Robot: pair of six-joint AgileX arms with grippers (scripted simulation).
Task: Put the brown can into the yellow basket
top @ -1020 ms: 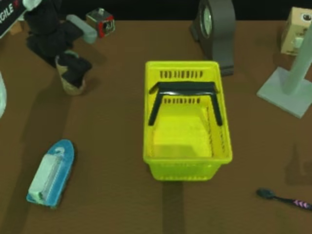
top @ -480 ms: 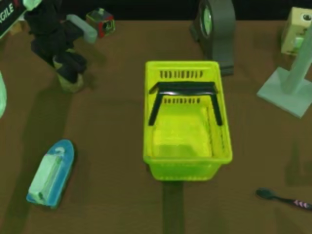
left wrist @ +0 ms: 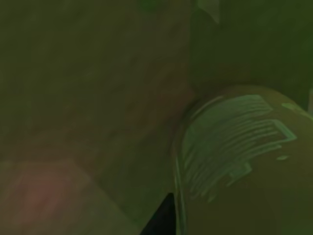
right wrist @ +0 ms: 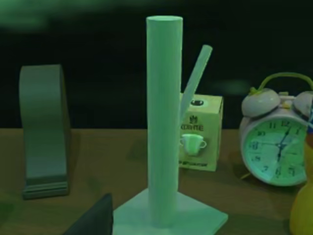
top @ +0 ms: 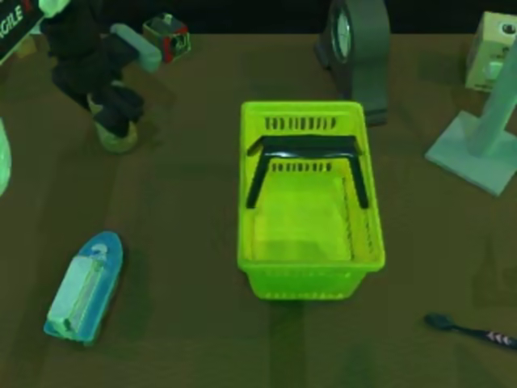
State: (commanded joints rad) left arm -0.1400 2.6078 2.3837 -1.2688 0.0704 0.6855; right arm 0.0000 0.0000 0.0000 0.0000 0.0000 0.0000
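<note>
The brown can (top: 114,140) stands near the table's back left corner, mostly covered from above by my left gripper (top: 115,113). In the left wrist view the brown can (left wrist: 244,156) fills the near side, its white scribbled markings showing, and one dark fingertip (left wrist: 164,220) lies against its side. The gripper is shut on the can. The yellow basket (top: 244,202) sits at the table's middle, well to the right of the can, with its black handle (top: 307,147) folded across the far half. My right arm is parked outside the top view.
A small cube (top: 167,36) lies just behind the left arm. A grey clock (top: 355,48) stands behind the basket. A white pole stand (top: 477,149) and a box (top: 489,52) are at the back right. A blue-white item (top: 85,287) lies front left, a toothbrush (top: 472,330) front right.
My left gripper and the can under it have shifted slightly toward the back left. Basket and other objects have not moved.
</note>
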